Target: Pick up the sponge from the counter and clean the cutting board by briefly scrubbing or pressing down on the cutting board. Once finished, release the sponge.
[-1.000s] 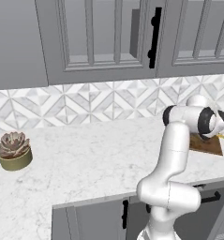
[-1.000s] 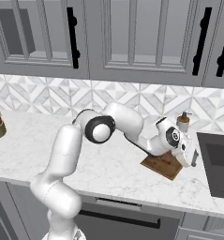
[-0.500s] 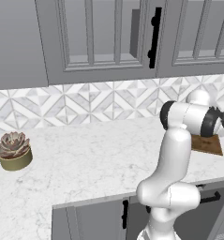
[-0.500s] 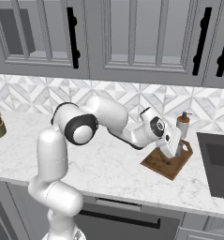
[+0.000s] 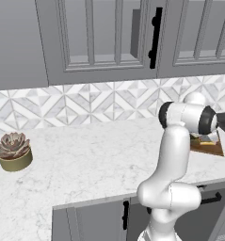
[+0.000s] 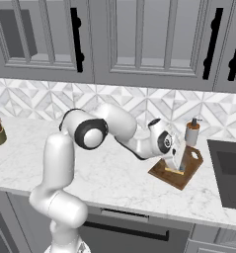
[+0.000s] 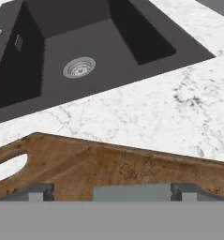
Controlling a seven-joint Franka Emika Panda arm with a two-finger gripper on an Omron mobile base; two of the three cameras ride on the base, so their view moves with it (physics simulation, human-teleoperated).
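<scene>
On brown grained cutting board (image 6: 177,170): tool (image 6: 177,167) open around flat yellow-based sponge (image 6: 174,171); veined marble counter (image 6: 114,173) around.

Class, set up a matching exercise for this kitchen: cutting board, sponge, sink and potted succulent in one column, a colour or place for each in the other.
Things:
1. cutting board
2. sponge
3. sink
4. potted succulent

Descriptions:
A. dark basin set into the counter
B. brown wood with a handle cut-out
C. at the counter's far left, by the backsplash
D. grey-green topped, resting on the board

Pairs: 1-B, 2-D, 3-A, 4-C
</scene>
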